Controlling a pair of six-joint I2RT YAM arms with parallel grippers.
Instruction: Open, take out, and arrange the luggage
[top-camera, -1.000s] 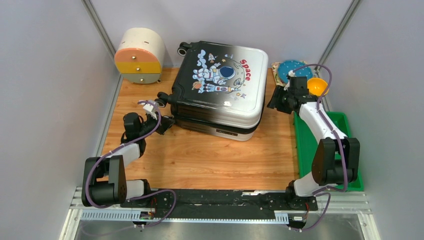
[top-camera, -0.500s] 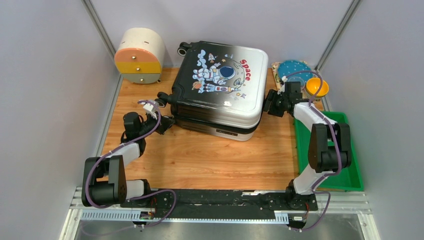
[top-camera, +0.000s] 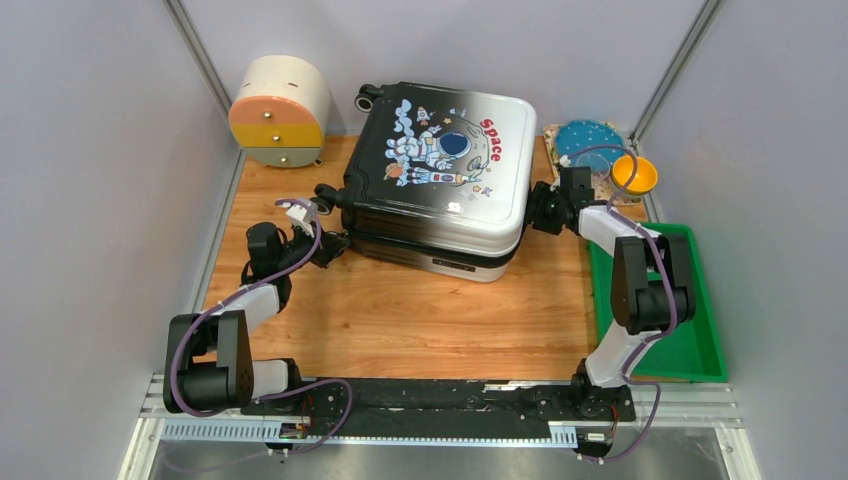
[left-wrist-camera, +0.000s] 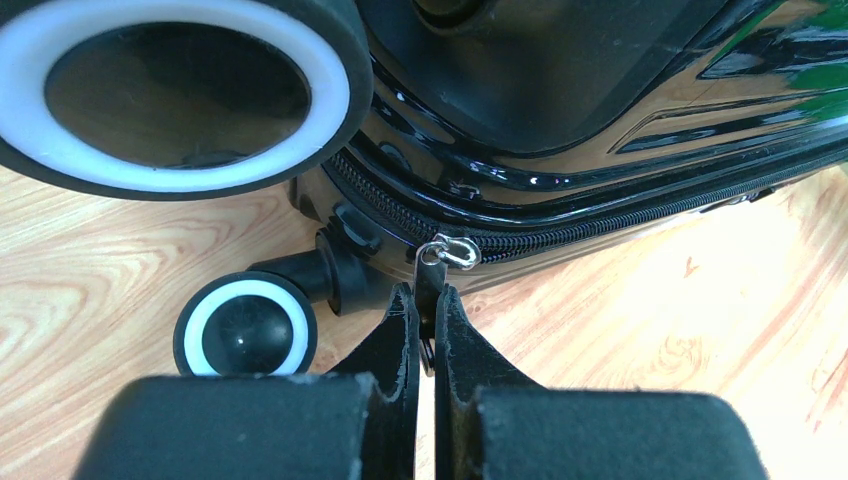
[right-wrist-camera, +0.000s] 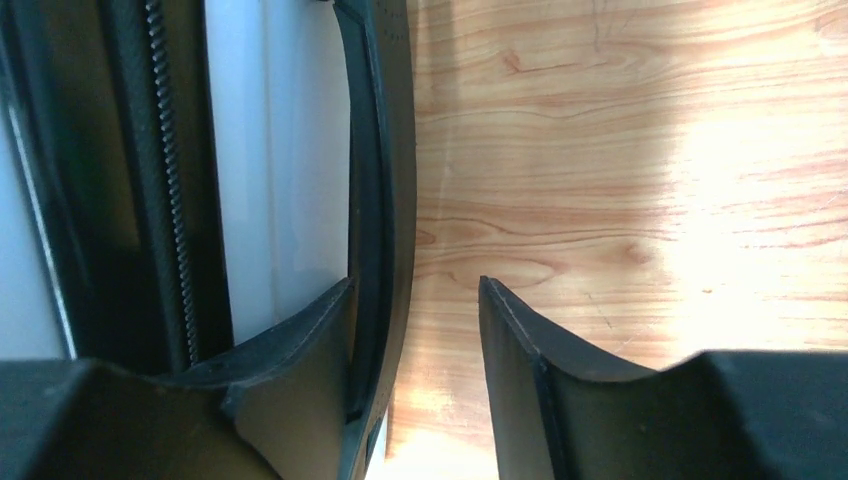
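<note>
The luggage (top-camera: 440, 170) lies flat at the back middle of the wooden table, its astronaut side up. The left gripper (top-camera: 335, 248) sits at its near-left corner by the wheels. In the left wrist view that gripper (left-wrist-camera: 427, 300) is shut on the zipper pull (left-wrist-camera: 445, 252), just under the black zipper line and right of a small wheel (left-wrist-camera: 245, 325). My right gripper (top-camera: 535, 210) is against the case's right side. In the right wrist view it (right-wrist-camera: 415, 290) stands open, with a black strip (right-wrist-camera: 385, 150) of the case beside its left finger and bare wood between the jaws.
A round cream box (top-camera: 280, 110) with orange and yellow drawers stands at the back left. A green tray (top-camera: 690, 300) lies along the right edge. A blue plate (top-camera: 588, 140) and an orange bowl (top-camera: 634, 174) sit at the back right. Grey walls close both sides.
My right gripper has moved down and slightly left at the luggage's right side. The left gripper has stayed shut on the zipper pull.
</note>
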